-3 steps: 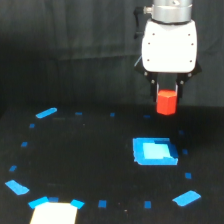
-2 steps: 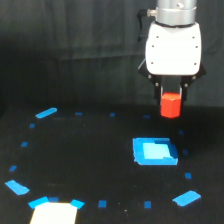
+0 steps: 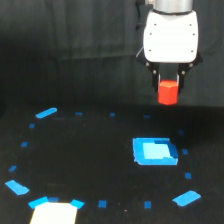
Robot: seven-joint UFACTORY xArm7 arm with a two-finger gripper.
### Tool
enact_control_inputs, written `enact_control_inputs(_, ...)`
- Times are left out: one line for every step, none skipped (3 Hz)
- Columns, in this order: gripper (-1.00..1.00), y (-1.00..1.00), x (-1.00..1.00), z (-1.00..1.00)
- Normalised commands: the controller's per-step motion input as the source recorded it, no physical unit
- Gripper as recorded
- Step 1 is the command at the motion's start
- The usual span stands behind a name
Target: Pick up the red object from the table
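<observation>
My fingers (image 3: 168, 82) gripped the red object (image 3: 168, 92) high above the worktop (image 3: 90, 150), so it hung free.

White boxy gripper body (image 3: 170, 35), grey wrist above, dark fingers (image 3: 156, 80).

Blue square patch (image 3: 154, 151); white patch (image 3: 54, 213).

Small stubby red object (image 3: 168, 92), bright red-orange and matte, faceted, upright; hung in the air well above the table (image 3: 90, 150), top tucked between dark fingers. Table: wide black matte surface, dotted with small blue marks and larger blue patches.
</observation>
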Motion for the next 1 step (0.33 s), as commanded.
enact_control_inputs(-1.00, -0.44, 0.08, -0.09)
